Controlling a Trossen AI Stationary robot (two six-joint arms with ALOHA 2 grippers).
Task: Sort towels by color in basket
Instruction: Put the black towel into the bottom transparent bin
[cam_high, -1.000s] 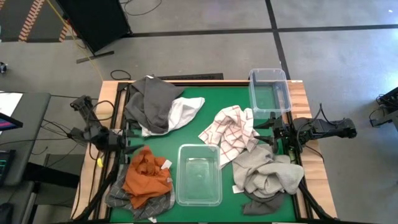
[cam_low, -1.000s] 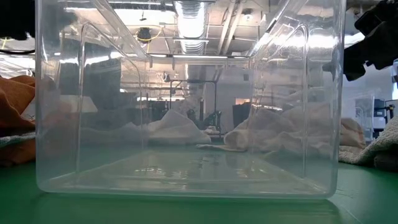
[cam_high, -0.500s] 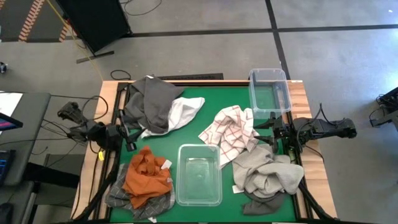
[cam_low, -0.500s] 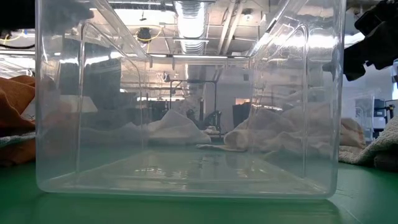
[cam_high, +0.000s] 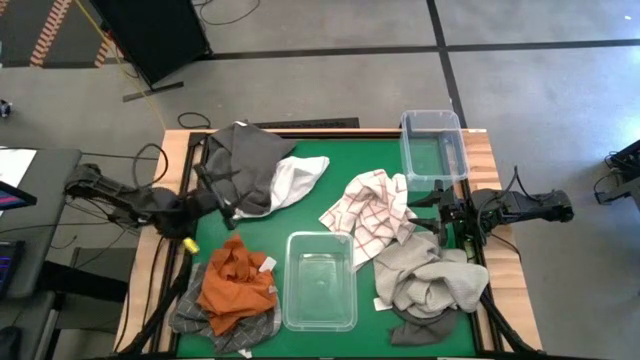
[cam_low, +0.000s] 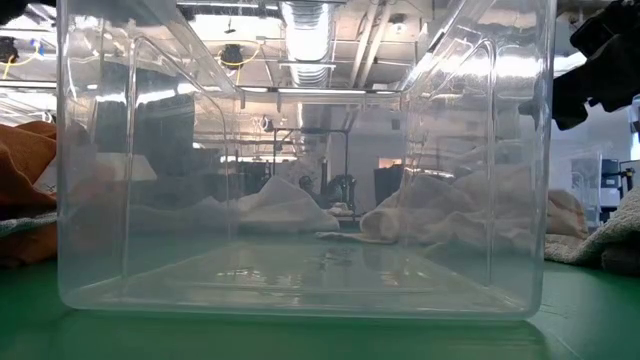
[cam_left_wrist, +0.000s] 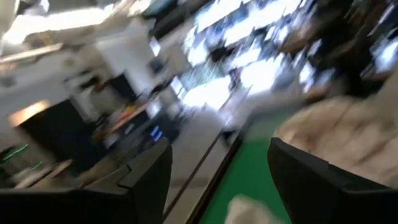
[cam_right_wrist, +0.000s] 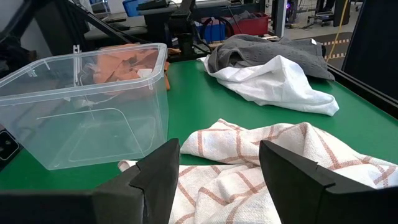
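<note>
Towels lie scattered over the green table (cam_high: 345, 165), and we read them from left to right. At the left edge our left gripper (cam_high: 222, 196) hangs with its fingers parted and empty, right at the edge of the dark grey towel (cam_high: 240, 160), whose folds cover part of the white towel (cam_high: 300, 176). Nearer the front on that side, the rust orange towel (cam_high: 236, 285) sits on top of a heathered grey towel (cam_high: 235, 330). At the centre front stands a clear bin (cam_high: 320, 280) with nothing in it. Right of it lies the red-checked towel (cam_high: 372, 212), then the beige-grey towel (cam_high: 430, 280) in a heap. A second clear bin (cam_high: 433, 145) stands at the far right corner. Our right gripper (cam_high: 440, 212) waits at the right edge, fingers apart and holding nothing, just beside the checked cloth.
</note>
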